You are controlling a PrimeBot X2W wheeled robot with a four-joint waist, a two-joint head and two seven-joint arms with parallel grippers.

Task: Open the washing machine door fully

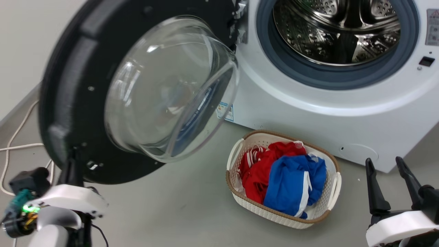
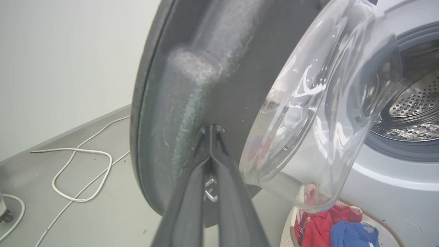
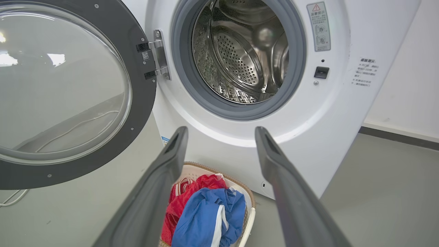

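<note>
The left pincer (image 2: 210, 129) is clenched, its two dark fingers (image 2: 192, 192) pressed together from the tips down. The tips rest against the dusty black inner face of the washing machine door (image 2: 223, 68), low on the side away from the hinge; between the fingers a small metal piece on the door glints. In the head view this pincer (image 1: 71, 161) reaches up from the lower left to the bottom edge of the door (image 1: 68, 85). The right pincer (image 3: 221, 130) is released, its fingers spread wide, holding and touching nothing; it hovers at the lower right (image 1: 384, 160), well apart from the door. The door stands upright and swung out to the left of the washing machine (image 1: 308, 113), hung by the metal hinge (image 3: 159, 55) at the left of the opening. Being round, it has no long axis; its inner face and bulging glass bowl (image 1: 164, 89) point back toward the robot and partly toward the machine. The opening lies uncovered, showing the steel drum (image 1: 336, 31) inside a grey rubber ring (image 1: 308, 73). On the grey floor (image 1: 178, 206) just before the machine sits a pale woven basket (image 1: 260, 209) of red and blue clothes (image 1: 291, 178), and a white cable (image 1: 13, 137) loops behind the door.
</note>
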